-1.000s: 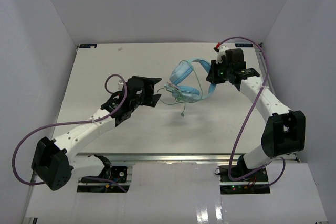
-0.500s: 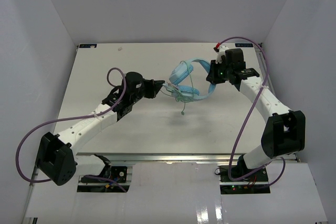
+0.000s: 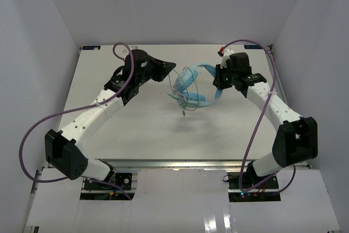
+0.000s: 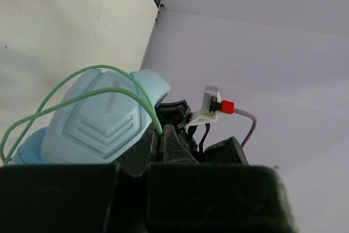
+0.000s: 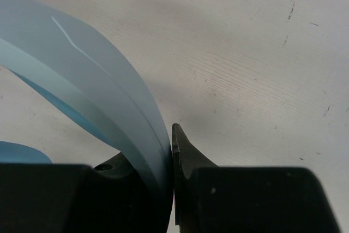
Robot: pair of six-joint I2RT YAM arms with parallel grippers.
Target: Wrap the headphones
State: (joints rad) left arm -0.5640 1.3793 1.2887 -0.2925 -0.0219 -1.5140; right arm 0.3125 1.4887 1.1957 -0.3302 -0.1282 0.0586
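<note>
Headphones, light blue, hang over the far centre of the worktop, strung between the two arms; their shadow lies on the white surface nearer the arm bases, so the body appears lifted clear; one earcup shows its outer shell to the left wrist camera, chevron moulding visible; headband arcs away toward the right arm; pale green cable loops loosely over and beside the earcup, its free end trailing down on the near side to the plug; cannot tell whether the plug touches the worktop; left end effector just left of the headphones, jaws closed tight on the green cable, the strand running straight into the seam between the tips in the wrist view; right end effector on the right side of the headphones, jaws clamped on the headband, the blue band wedged between the two black fingers; white bracket with a red cap on the right wrist shows behind the earcup, a purple cable leading off it; more purple cable loops along each arm; white walls stand on three sides of the worktop.
</note>
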